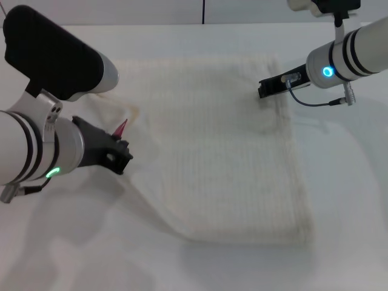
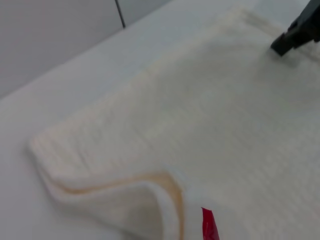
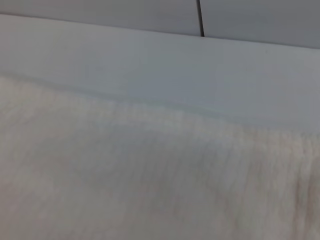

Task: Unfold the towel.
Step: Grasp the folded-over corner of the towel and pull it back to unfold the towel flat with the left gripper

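The white ribbed towel point(image 1: 230, 151) lies mostly spread flat on the white table. Its near-left corner is curled over, with a tan hem and a red label tag point(image 1: 121, 127) sticking up. My left gripper point(image 1: 120, 156) is at the towel's left edge, just below the tag. My right gripper point(image 1: 264, 90) is low over the towel's far right corner. The left wrist view shows the curled corner, the tag point(image 2: 210, 225), the towel point(image 2: 210, 115) and the right gripper point(image 2: 295, 37) far off. The right wrist view shows only towel weave point(image 3: 150, 180), the table and the wall behind it.
The white table point(image 1: 351, 200) extends around the towel on all sides. A pale wall with a dark vertical seam point(image 3: 200, 17) stands behind the table's far edge. A grey cable point(image 1: 315, 103) hangs under the right wrist.
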### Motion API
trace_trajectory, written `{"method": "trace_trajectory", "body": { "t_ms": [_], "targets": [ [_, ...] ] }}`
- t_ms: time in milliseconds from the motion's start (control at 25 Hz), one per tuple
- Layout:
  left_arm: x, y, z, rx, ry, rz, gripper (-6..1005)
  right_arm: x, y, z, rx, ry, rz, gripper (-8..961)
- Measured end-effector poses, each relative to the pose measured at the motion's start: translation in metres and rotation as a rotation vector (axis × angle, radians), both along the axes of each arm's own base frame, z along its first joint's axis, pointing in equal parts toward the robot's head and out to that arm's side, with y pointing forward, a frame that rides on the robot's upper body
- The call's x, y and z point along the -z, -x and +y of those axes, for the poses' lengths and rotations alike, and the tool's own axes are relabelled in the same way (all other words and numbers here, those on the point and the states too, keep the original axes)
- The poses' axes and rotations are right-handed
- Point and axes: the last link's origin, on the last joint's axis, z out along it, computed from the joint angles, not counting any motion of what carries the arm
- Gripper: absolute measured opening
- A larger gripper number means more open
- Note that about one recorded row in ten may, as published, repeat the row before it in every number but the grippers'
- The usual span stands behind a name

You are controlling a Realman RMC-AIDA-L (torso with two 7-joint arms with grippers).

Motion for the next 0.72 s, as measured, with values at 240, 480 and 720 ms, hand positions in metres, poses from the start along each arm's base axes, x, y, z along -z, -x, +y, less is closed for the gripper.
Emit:
{"method": "trace_trajectory", "body": {
  "t_ms": [240, 480, 720],
  "targets": [
    [-0.002, 0.006, -0.003, -0.041, -0.003, 0.000, 169, 0.000, -0.001, 0.000, -0.001, 0.001, -0.002, -1],
    [-0.011, 0.018, -0.004, -0.136, -0.023, 0.006, 185, 0.000, 0.000, 0.000, -0.004, 0.002, -0.003, -1],
    [-0.013, 0.029, -0.008, -0.204, -0.021, 0.019, 202, 0.000, 0.001, 0.001, -0.007, 0.003, -0.003, -1]
  ]
}}
